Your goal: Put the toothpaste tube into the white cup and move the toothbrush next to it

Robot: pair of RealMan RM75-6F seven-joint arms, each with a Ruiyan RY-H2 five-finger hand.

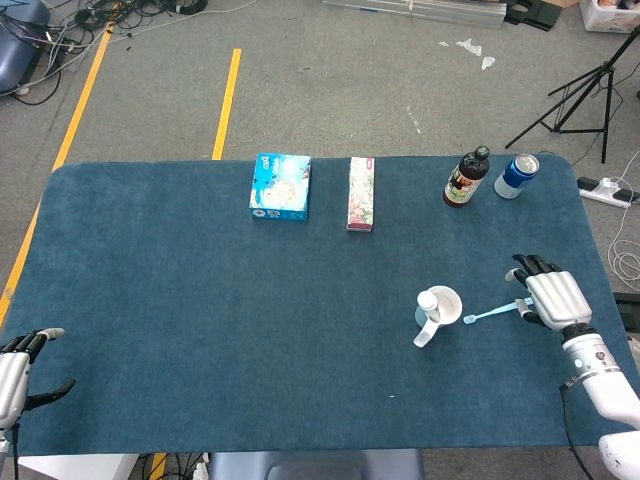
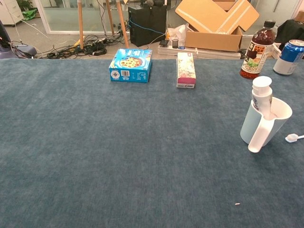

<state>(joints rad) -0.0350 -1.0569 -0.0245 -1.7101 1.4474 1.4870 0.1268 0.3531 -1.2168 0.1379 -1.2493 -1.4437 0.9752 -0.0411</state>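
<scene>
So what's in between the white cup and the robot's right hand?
The toothbrush lies flat on the blue table between the cup and the right hand, its handle end at the hand. The head view shows it best.

Both views are bright and evenly lit by soft, diffuse light with no clear direction. Shadows are faint: the white cup (image 1: pixel 441 305) casts only a weak, short one on the counter (image 1: pixel 200 320). There is no strong glare. The head view is fairly sharp throughout; the chest view is slightly soft, with mild wide-angle stretching at its near edges.
</scene>
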